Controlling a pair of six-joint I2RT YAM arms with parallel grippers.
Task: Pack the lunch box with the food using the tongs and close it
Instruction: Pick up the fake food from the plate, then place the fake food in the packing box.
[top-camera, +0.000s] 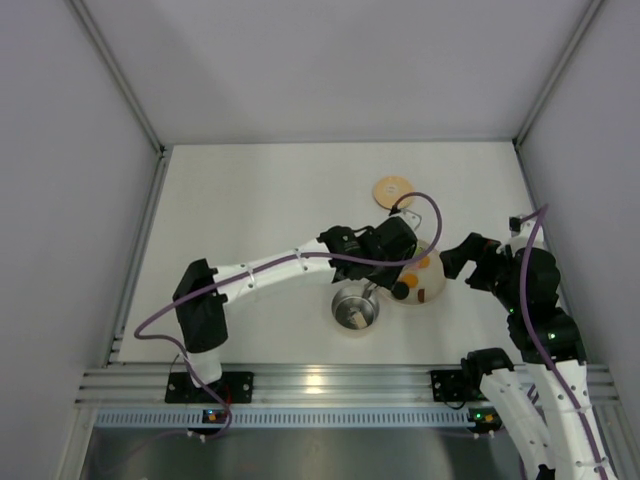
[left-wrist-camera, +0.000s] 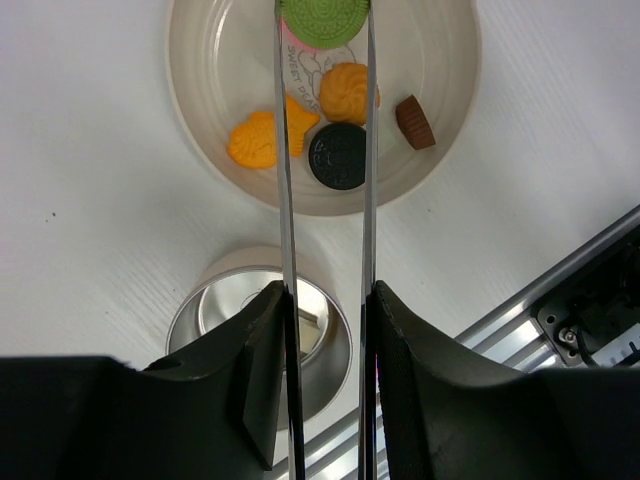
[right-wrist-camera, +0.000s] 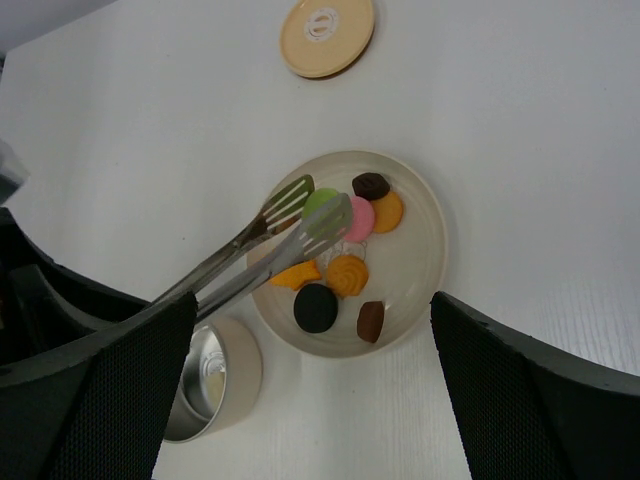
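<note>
My left gripper (left-wrist-camera: 326, 290) is shut on the tongs (left-wrist-camera: 368, 200), which reach out over the cream plate (right-wrist-camera: 425, 250). The slotted tong tips (right-wrist-camera: 320, 228) flank the green piece (left-wrist-camera: 322, 20) on both sides. Also on the plate lie an orange fish piece (left-wrist-camera: 262, 138), an orange swirl (left-wrist-camera: 348, 92), a black round piece (left-wrist-camera: 337, 156), brown bits (left-wrist-camera: 415, 121) and a pink disc (right-wrist-camera: 362, 218). The steel lunch box (left-wrist-camera: 215, 310) stands uncovered beside the plate, below my left fingers. Its wooden lid (right-wrist-camera: 327, 35) lies beyond the plate. My right gripper (right-wrist-camera: 312, 300) hovers open just right of the plate, holding nothing.
White walls enclose the table on three sides (top-camera: 330, 70). An aluminium rail (top-camera: 330, 385) runs along the near edge by the arm bases. My right arm (top-camera: 530, 290) sits just right of the plate, and my left arm (top-camera: 270, 270) stretches across the middle.
</note>
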